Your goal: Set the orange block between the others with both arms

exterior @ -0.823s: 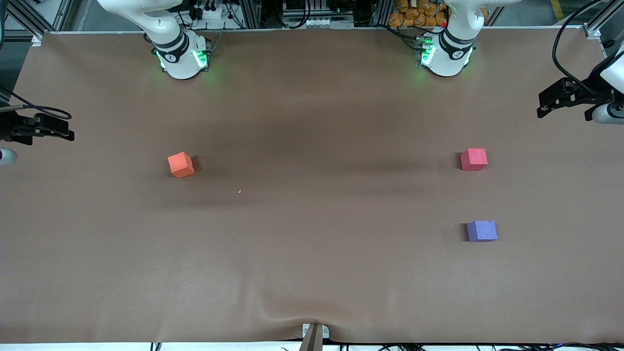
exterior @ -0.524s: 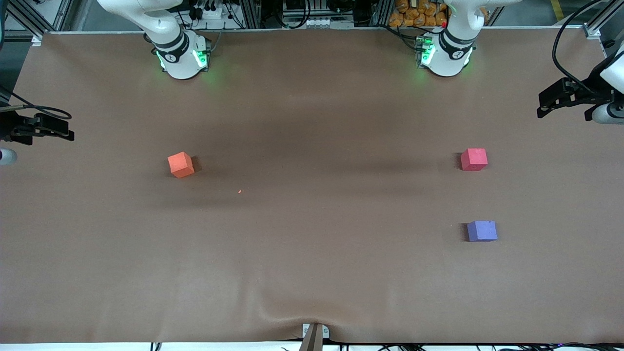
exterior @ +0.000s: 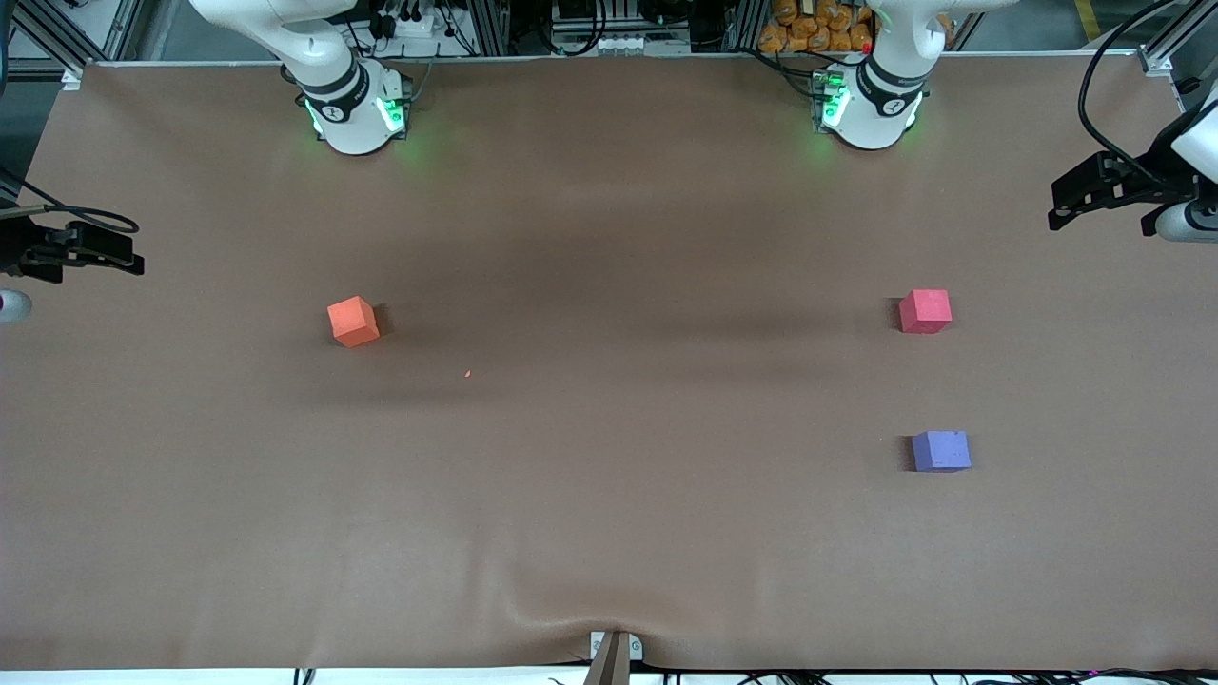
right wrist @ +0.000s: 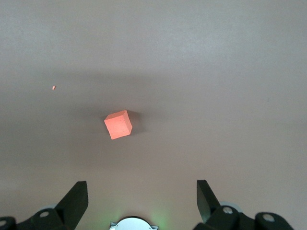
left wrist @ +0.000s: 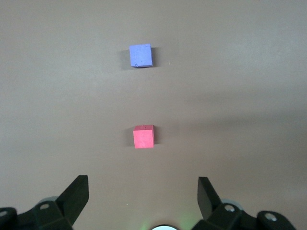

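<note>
Right gripper [right wrist: 139,201]: fingers [right wrist: 76,199] wide, empty, high over the desk [exterior: 609,533], orange block [exterior: 353,321] resting ahead of them, apart. Probably placed for the first grasp. Left gripper [left wrist: 141,199]: fingers [left wrist: 76,196] wide too, red-pink cube [left wrist: 143,136] just ahead, purple-blue cube [left wrist: 141,55] farther, free gap between.

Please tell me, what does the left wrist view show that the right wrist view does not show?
Only the left wrist view shows the red-pink cube and the purple-blue cube, apart from each other. Only the right wrist view shows the orange block and a tiny orange speck. Both show the brown table cover and an open, empty end effector: left end effector, right end effector.
</note>
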Controlling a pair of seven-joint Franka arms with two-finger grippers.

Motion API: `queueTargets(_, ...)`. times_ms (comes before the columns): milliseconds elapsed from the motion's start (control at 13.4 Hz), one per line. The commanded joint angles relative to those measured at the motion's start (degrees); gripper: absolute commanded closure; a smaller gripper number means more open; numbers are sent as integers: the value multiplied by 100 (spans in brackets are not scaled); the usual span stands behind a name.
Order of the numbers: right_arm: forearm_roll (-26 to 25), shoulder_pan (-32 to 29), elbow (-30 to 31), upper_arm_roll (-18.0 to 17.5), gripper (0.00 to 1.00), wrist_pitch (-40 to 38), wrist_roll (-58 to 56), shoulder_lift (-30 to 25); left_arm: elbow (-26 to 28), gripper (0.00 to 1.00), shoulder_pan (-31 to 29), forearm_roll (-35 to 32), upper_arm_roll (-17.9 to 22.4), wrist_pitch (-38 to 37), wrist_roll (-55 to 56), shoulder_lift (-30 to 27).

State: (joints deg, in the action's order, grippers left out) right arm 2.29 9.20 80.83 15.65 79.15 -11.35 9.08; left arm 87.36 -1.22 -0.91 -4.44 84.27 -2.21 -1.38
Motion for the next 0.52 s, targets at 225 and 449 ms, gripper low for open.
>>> queueTargets(225,114,91,-94,-1,0,-23,-8,391,-17,0,-62,126,-13,-77,-78,-20)
queueTargets(449,105,371,-94,-1,0,30,-17,804,-26,0,-62,126,-13,-77,-78,-20)
